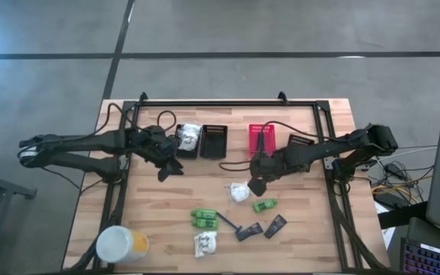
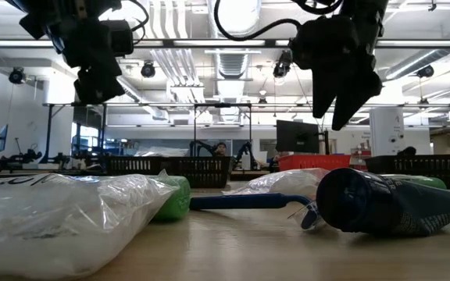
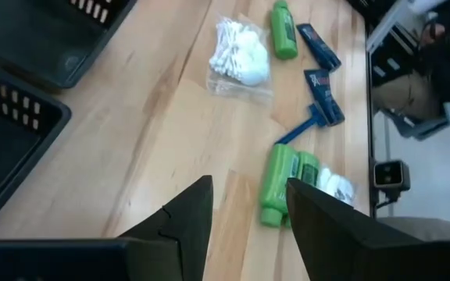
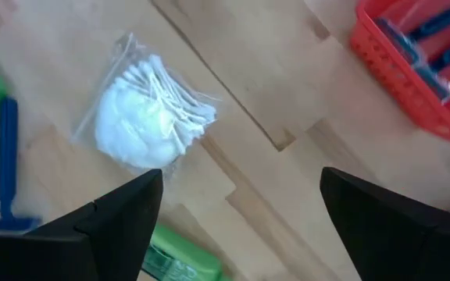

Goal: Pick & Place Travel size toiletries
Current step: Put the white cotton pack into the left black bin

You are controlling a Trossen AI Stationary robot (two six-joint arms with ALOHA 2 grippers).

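**Right gripper spread wide beside the cotton-swab packet**

In the high view the right gripper (image 1: 256,183) sits just right of centre, its jaws spread wide and empty, beside the clear packet of cotton swabs (image 1: 238,192). The right wrist view shows that packet (image 4: 148,115) lying flat on the wooden table (image 1: 166,206) beyond the tip of the left finger, with a red basket (image 4: 412,62) at the upper right holding blue items.

The left gripper (image 1: 167,168) hovers left of centre below a black basket (image 1: 213,140); its jaws stand partly apart with nothing between them.

Lower centre lie green bottles (image 1: 202,219), a blue razor (image 1: 229,224), dark sachets (image 1: 275,225) and another white packet (image 1: 205,244). A white-and-yellow tub (image 1: 119,244) stands at lower left.
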